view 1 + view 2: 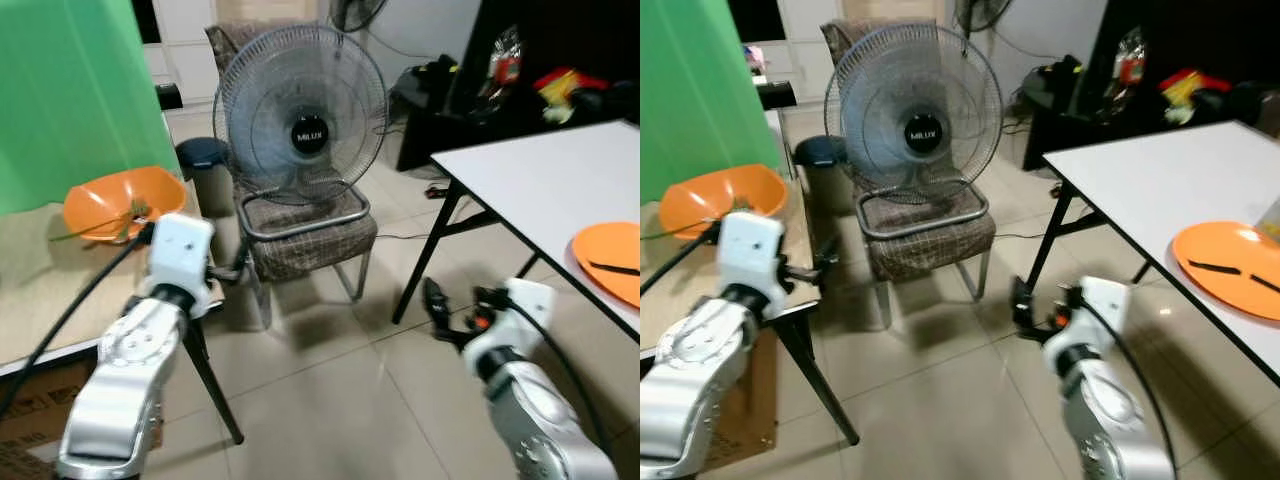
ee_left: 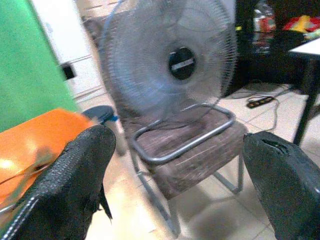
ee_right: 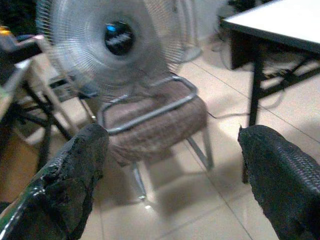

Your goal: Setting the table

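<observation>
The white table [image 1: 560,180] runs off the right side, its far end cut off, so how much is laid on it is anyone's guess. On the left stands a lower table [image 1: 40,260] with a green sheet [image 1: 60,90] hanging behind it. Straight ahead sits a chair [image 1: 305,235], and parked on its seat is a big fan [image 1: 300,115], probably just stored there out of the way.

Now the tableware. An orange plate [image 1: 1230,268] lies near the white table's front edge with dark cutlery [image 1: 1215,267] across it, too blurred to tell knife from fork. It looks like one place already laid. Over on the low table waits an orange bowl [image 1: 120,200], something thin and greenish lying in it that I can't make out. My read is that the bowl is the next thing to carry across.

The arms are both raised in front. The left gripper [image 2: 175,190] hovers just beside the bowl, fingers spread wide, holding nothing. The right gripper [image 3: 170,185] hangs above table height over the floor between chair and white table, fingers likewise apart and empty. Everything is a touch smeared, so fine detail is lost.
</observation>
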`<state>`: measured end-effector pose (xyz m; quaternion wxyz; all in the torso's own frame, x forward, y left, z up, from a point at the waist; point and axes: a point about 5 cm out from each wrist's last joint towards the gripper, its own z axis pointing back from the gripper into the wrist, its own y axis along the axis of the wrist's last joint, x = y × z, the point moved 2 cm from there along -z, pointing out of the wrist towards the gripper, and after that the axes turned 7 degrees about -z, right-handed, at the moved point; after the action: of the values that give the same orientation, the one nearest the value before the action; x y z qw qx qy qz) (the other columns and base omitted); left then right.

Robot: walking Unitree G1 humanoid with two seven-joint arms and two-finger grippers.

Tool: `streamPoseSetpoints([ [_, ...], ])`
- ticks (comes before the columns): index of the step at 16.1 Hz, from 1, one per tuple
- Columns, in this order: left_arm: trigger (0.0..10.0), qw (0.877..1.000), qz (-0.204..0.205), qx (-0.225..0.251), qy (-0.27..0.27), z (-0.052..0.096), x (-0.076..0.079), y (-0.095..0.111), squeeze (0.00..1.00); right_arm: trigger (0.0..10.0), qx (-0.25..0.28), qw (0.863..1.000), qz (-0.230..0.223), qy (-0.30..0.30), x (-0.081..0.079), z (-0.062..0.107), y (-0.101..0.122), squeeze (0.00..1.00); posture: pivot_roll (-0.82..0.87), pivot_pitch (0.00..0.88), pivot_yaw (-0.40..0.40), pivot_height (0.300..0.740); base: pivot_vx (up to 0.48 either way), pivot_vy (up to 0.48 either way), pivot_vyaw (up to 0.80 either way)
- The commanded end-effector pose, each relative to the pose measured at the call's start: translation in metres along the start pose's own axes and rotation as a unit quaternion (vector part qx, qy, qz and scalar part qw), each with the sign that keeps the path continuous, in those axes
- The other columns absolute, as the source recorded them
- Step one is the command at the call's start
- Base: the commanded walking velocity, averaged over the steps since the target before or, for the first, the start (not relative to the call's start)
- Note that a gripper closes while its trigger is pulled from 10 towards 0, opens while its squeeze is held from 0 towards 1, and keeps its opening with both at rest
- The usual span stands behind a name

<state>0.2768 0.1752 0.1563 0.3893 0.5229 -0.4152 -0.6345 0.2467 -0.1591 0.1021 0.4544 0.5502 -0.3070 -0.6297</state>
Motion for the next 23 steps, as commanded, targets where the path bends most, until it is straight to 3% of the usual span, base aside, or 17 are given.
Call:
streamPoseSetpoints([
  [1, 10.0, 1.0, 0.004, 0.002, -0.003, -0.001, 0.003, 0.002, 0.0, 10.0, 0.0, 1.0, 0.006, -0.002, 0.003, -0.001, 0.004, 0.0, 0.09, 0.0, -0.012, 0.74, 0.0, 0.3, 0.0],
  [7, 10.0, 0.999, 0.032, -0.022, -0.018, 0.01, 0.011, -0.006, 0.0, 10.0, -0.006, 1.0, -0.016, 0.024, -0.002, 0.0, 0.002, 0.0, 0.1, 0.0, -0.006, 0.74, 0.0, 0.05, 0.0],
  [8, 10.0, 0.998, 0.049, -0.023, -0.033, 0.005, 0.013, -0.005, 1.0, 10.0, -0.001, 0.999, -0.025, 0.021, 0.001, -0.002, 0.002, 0.0, 0.09, 0.0, 0.003, 0.74, 0.0, 0.0, 0.0],
  [13, 10.0, 0.999, 0.03, 0.001, -0.037, -0.007, 0.015, 0.003, 1.0, 10.0, 0.004, 1.0, -0.025, -0.001, 0.008, 0.002, 0.001, 0.0, 0.06, 0.0, 0.012, 0.74, 0.0, 0.0, 0.0],
  [14, 10.0, 0.999, 0.031, 0.002, -0.038, -0.007, 0.015, 0.004, 0.83, 10.0, 0.006, 1.0, -0.027, -0.001, 0.009, 0.002, 0.002, 0.0, 0.06, 0.0, 0.012, 0.74, 0.0, 0.0, 0.0],
  [15, 10.0, 0.999, 0.032, 0.004, -0.038, -0.007, 0.016, 0.005, 0.37, 10.0, 0.006, 1.0, -0.029, 0.001, 0.009, 0.002, 0.002, 0.0, 0.06, 0.0, 0.012, 0.74, 0.0, 0.0, 0.0],
  [16, 10.0, 0.999, 0.029, 0.007, -0.035, -0.009, 0.016, 0.005, 0.09, 10.0, 0.004, 1.0, -0.021, 0.01, 0.007, 0.001, 0.001, 0.0, 0.06, 0.0, 0.01, 0.74, 0.0, 0.0, 0.0],
  [18, 10.0, 0.999, 0.024, 0.016, -0.033, -0.011, 0.014, 0.009, 0.08, 10.0, -0.001, 0.999, 0.0, 0.052, -0.006, -0.002, 0.002, 0.0, 0.06, 0.0, 0.009, 0.74, 0.0, 0.0, 0.8],
  [23, 10.0, 0.999, 0.024, 0.027, -0.029, -0.01, 0.011, 0.012, 0.09, 10.0, -0.018, 0.996, -0.002, 0.092, -0.015, -0.004, -0.001, 0.0, 0.08, 0.0, -0.006, 0.74, 0.168, 0.0, 0.8],
])
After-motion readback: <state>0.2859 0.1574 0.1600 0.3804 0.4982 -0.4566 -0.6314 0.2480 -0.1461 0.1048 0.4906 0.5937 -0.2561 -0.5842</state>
